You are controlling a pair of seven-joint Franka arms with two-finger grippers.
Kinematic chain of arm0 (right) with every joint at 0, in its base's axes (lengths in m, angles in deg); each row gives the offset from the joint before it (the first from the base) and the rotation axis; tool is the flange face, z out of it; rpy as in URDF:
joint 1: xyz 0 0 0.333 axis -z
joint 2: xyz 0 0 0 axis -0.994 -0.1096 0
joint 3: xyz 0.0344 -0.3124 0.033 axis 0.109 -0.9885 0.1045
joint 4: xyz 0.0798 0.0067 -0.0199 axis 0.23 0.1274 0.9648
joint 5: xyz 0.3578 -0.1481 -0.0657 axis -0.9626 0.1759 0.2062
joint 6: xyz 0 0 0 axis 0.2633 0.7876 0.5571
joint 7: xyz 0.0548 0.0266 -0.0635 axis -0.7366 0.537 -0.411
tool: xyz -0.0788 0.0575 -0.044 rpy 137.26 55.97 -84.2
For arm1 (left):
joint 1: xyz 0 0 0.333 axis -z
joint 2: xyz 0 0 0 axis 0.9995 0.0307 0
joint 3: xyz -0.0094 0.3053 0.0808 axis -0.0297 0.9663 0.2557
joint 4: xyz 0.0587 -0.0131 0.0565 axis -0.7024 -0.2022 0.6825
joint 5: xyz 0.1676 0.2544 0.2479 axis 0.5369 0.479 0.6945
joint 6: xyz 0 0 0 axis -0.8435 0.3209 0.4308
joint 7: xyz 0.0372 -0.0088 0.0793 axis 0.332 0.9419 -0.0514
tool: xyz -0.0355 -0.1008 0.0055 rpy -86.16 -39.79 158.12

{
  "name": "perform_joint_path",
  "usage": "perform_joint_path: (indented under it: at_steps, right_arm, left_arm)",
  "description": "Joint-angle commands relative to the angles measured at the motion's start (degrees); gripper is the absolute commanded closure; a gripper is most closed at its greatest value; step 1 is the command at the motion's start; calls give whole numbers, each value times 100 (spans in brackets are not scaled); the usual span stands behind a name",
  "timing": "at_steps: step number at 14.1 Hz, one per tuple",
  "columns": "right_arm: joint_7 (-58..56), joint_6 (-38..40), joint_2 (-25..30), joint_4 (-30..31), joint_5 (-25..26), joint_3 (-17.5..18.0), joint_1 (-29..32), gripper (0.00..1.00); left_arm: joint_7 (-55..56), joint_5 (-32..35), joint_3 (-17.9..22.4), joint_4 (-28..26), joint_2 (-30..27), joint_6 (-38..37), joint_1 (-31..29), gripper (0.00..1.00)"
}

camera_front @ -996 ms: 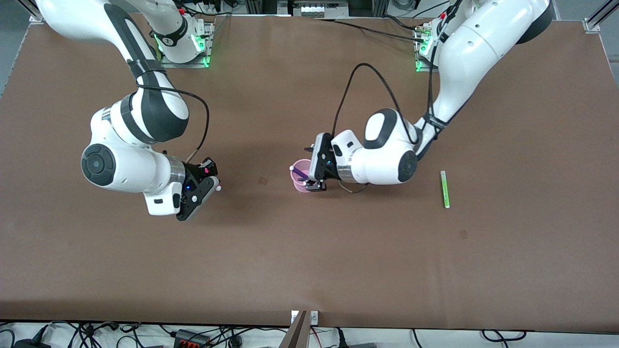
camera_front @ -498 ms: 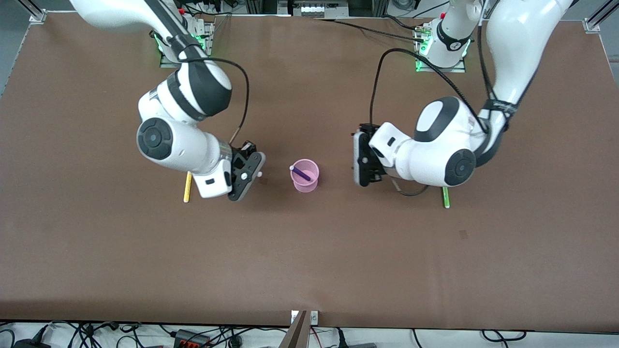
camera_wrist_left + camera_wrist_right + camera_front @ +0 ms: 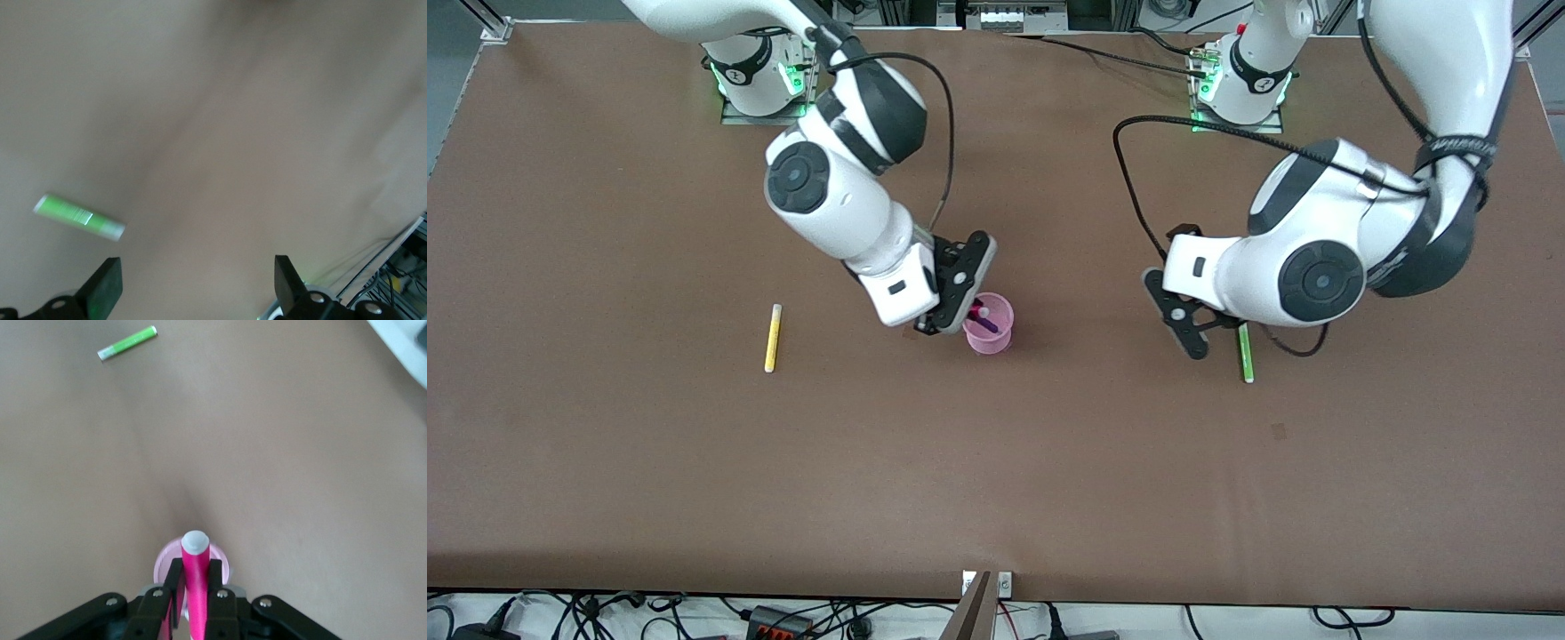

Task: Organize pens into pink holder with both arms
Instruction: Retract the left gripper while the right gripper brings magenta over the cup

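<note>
While the right gripper (image 3: 959, 313) is still well above the pink holder (image 3: 990, 325), its jaws are clamped tight on the magenta pen (image 3: 195, 577), which stands upright between them with its white end up. In the right wrist view the holder's pale rim shows directly under those jaws, so the pen is over the cup's mouth. A purple pen (image 3: 980, 316) already leans inside the holder, though from the front it is partly covered by the gripper and its outline is hard to follow.

The left gripper (image 3: 1192, 329) is over the desk (image 3: 996, 462) toward the left arm's end, with its jaws spread wide and nothing between them. The light green pen (image 3: 1244, 350) lies flat on the desk just beside those open jaws, not touching them; the left wrist view shows it off to one side of the finger tips, blurred.

The yellow pen (image 3: 772, 338) lies flat on the desk toward the right arm's end, well apart from the right jaws and from the holder
</note>
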Motion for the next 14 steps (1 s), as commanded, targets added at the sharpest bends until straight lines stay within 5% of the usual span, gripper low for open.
perform_joint_path:
  at_steps: [1, 4, 7, 11, 14]
  right_arm:
    - [-108, -408, -206, 2, 90, -10, -117, 100]
    - [-240, -1005, -479, 55, 81, -10, -257, 100]
    - [-292, -1471, -489, 309, 81, -1, -345, 100]
    - [-442, -1798, -444, 591, 55, 26, -346, 100]
    - [-442, -1789, -436, 688, 55, 17, -363, 100]
  left_arm:
    - [640, 430, 33, 574, -63, -444, -158, 0]
    - [677, 422, 628, 927, -291, -410, -282, 0]
    - [991, 186, 1577, 639, -895, -69, 67, 0]
    - [2337, -693, 3080, -791, -2099, 870, 719, 0]
    - [2381, -712, 3364, -1943, -2952, 1627, 904, 0]
